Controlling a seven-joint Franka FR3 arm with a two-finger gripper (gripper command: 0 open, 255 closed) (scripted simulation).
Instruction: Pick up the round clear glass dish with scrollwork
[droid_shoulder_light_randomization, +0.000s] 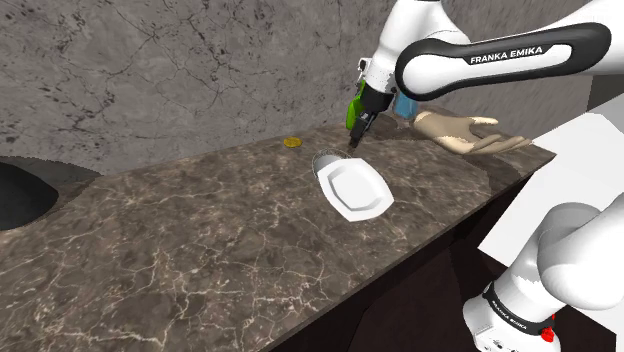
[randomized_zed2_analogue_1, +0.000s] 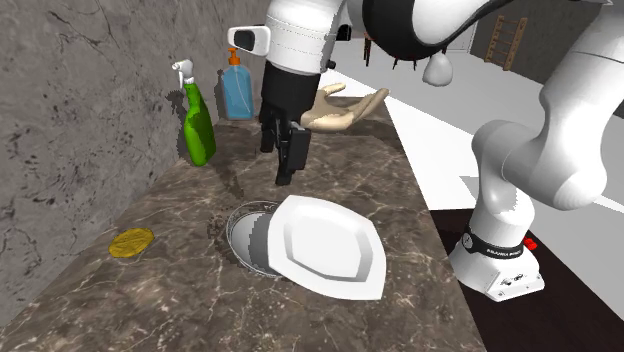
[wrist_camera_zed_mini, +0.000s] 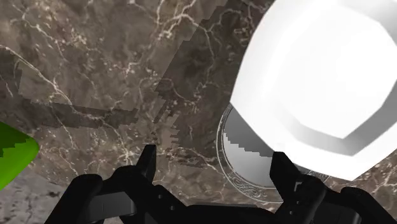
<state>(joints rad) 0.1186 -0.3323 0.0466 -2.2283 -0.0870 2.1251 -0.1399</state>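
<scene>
The round clear glass dish (randomized_zed2_analogue_1: 246, 231) with a scrollwork rim lies on the dark marble counter (randomized_zed2_analogue_1: 150, 310), and an angular white plate (randomized_zed2_analogue_1: 328, 245) covers much of it. In the shoulder view just a sliver of the dish (droid_shoulder_light_randomization: 324, 160) shows behind the plate (droid_shoulder_light_randomization: 355, 188). My black gripper (randomized_zed2_analogue_1: 287, 176) hangs open a short way above the counter, over the dish's far rim and not touching it. Seen from the wrist, the fingers (wrist_camera_zed_mini: 147, 163) stand apart with nothing between them, and the dish's rim (wrist_camera_zed_mini: 245, 164) lies by the gripper (wrist_camera_zed_mini: 214, 167), beneath the plate (wrist_camera_zed_mini: 318, 83).
A green spray bottle (randomized_zed2_analogue_1: 197, 125) and a blue soap bottle (randomized_zed2_analogue_1: 237, 90) stand by the stone wall behind the gripper. A beige hand-shaped object (randomized_zed2_analogue_1: 345, 108) lies near the counter's end. A small yellow disc (randomized_zed2_analogue_1: 131, 241) rests by the wall. A dark basin (droid_shoulder_light_randomization: 20, 190) sits at the shoulder view's left.
</scene>
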